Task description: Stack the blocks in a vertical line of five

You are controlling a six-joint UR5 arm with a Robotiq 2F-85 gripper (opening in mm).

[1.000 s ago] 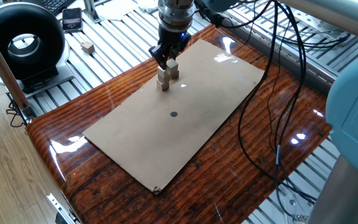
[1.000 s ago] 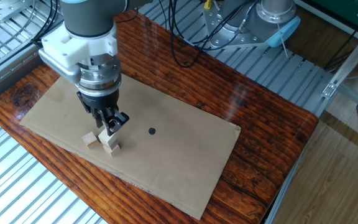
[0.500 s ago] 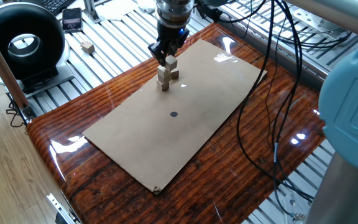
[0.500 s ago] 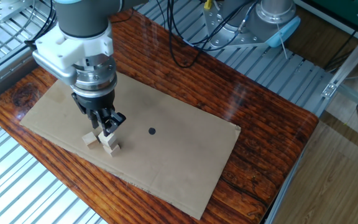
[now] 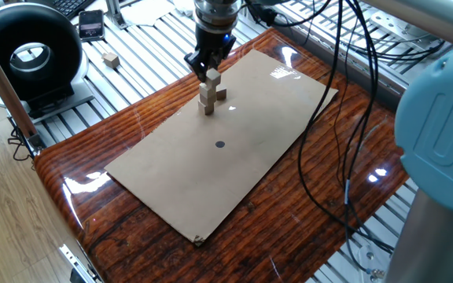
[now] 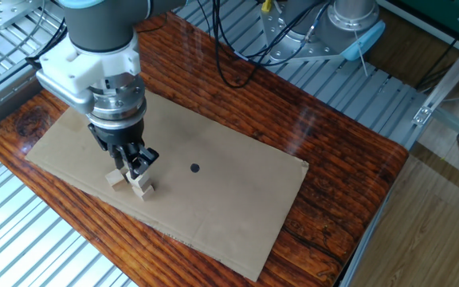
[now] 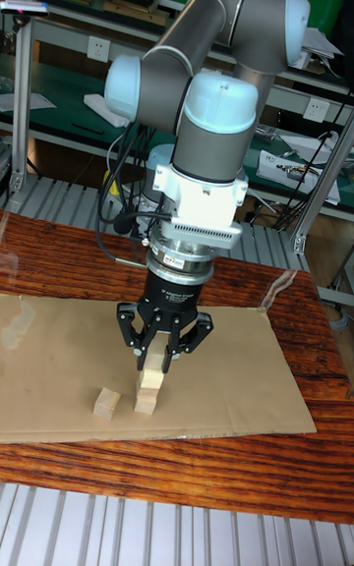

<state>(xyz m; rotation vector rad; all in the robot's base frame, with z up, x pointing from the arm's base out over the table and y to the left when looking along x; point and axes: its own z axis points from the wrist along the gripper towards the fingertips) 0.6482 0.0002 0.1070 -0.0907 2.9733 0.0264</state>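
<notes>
Far left in one fixed view, off the surface (image 5: 85, 185), one loose block (image 5: 111, 59) lies on the ribbed metal bench (image 5: 144, 43), near a phone (image 5: 91, 24) and a black ring-shaped device (image 5: 28, 55)

Cardboard sheet (image 5: 234, 157) lies flat on the glossy wood surface, with a black dot (image 5: 219, 145) near its centre

My claw (image 7: 155, 348) points straight down over the stack (image 7: 147, 391). Its fingers (image 7: 126, 330) are pinching a block (image 7: 156, 359) by two opposite sides; this held block (image 5: 212, 76) sits above the stack of two (image 5: 208, 99), roughly in line. Contact between held block and stack top: cannot tell

In the tall fixed view, a single block (image 7: 106, 404) rests on the cardboard just left of the stack, apart from it. In the other fixed view the same single block (image 6: 115, 177) sits beside the stack (image 6: 142, 186), with the claw (image 6: 136, 163) over the stack

Right of the stack the cardboard carries only the dot. Black cables (image 5: 329, 118) drape over the right side of the surface
</notes>
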